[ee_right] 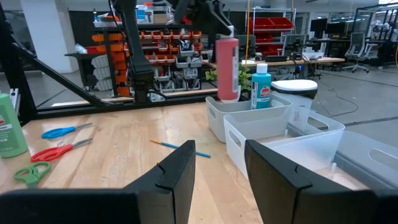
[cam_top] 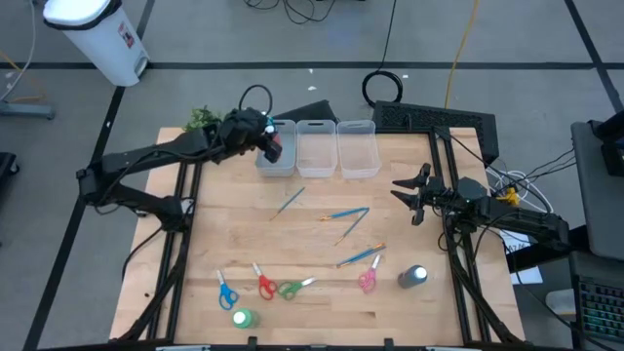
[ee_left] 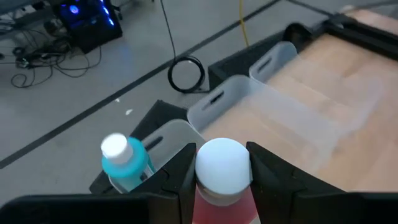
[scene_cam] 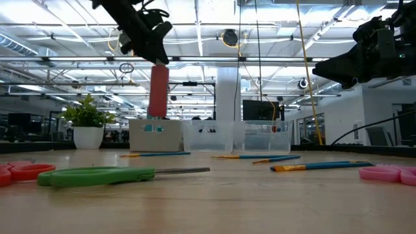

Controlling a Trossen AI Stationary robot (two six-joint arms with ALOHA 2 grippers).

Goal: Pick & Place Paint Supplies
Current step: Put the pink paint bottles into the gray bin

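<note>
**Left gripper holds pink-red bottle above the leftmost bin; right arm waits at the table edge**

High view: The left gripper (cam_top: 270,139) sits over the leftmost bin (cam_top: 277,162) of three clear bins at the far edge of the table (cam_top: 312,302), with the pink-red paint bottle (cam_top: 274,148) in its grasp. The middle bin (cam_top: 316,148) and right bin (cam_top: 357,148) stand just beside it in a row. The right gripper (cam_top: 405,195) hangs at the table's right side, fingers spread apart, holding nothing. On the wood lie the thin brushes (cam_top: 343,214), scattered mid-table. Along the near edge are the blue scissors (cam_top: 226,291), red scissors (cam_top: 263,283), green scissors (cam_top: 292,288), pink scissors (cam_top: 369,279), the green paint bottle (cam_top: 243,318) and the dark grey paint bottle (cam_top: 413,277). A potted plant (cam_top: 202,118) stands at the far left corner.

Low view: The bottle (scene_cam: 158,90) hangs upright from the left gripper (scene_cam: 158,60), clear of the bin (scene_cam: 155,135) below it. Green scissors (scene_cam: 97,175) lie nearest the camera.

Left wrist view: The two fingers (ee_left: 178,175) are clamped on the pink-red bottle's white cap (ee_left: 222,164). A blue paint bottle (ee_left: 124,160) stands upright in the bin (ee_left: 177,138) beneath.

Right wrist view: The right arm's own fingers (ee_right: 180,167) stand apart with nothing between them. Farther off, the pink-red bottle (ee_right: 227,60) hangs above the bin (ee_right: 221,118), just beside the blue bottle (ee_right: 260,85) standing in it.
</note>
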